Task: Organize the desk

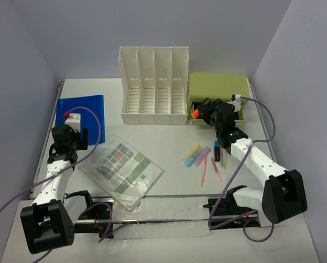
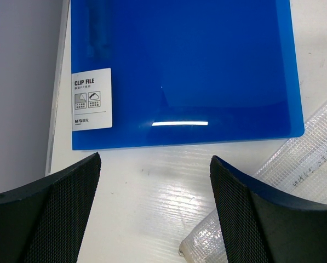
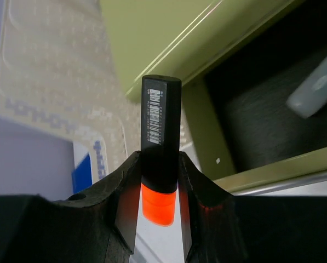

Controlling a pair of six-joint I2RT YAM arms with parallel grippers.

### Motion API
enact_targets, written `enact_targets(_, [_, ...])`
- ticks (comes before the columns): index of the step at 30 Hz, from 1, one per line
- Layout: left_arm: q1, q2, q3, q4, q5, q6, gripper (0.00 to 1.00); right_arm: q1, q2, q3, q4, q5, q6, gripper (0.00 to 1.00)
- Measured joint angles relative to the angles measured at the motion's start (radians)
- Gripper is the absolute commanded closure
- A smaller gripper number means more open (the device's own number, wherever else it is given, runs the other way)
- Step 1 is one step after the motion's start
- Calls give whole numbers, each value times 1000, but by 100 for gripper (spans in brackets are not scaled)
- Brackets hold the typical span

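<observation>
Fingers [image 3: 125, 213] of R gripper [image 3: 159, 183] pinch a highlighter [image 3: 160, 126]: black body w/ barcode sticks out past the tips, orange part sits betw the pads. It's held just in front of the green drawer box [image 3: 152, 33], by its open drawer. L gripper [image 2: 155, 161] is spread wide w/ nothing betw its fingers, above bare desk [image 2: 152, 208], just short of the blue clip file [image 2: 196, 66].

Desk is the white top under everything. White file rack [image 1: 154, 85] stands upright at back centre, w/ the drawer box just beside it on the R. Clip file lies flat at back L. Clear sleeve [image 1: 122, 170] w/ printed sheet lies skewed, front L of centre. Loose markers [image 1: 196, 155], yellow, blue & purple, lie R of centre, w/ thin pens [image 1: 204, 172] just beside them.
</observation>
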Motion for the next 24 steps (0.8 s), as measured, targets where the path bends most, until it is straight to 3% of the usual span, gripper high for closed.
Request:
enact_targets(10, [1,8,0,0,0,0,13,-129,-59,-9,-28,181,75,83])
enact_targets(17, [1,8,0,0,0,0,13,-172,17,-2,-53,181,94,34])
enact_targets(24, [1,11,0,0,0,0,13,-175,18,18,-58,168,-16,24])
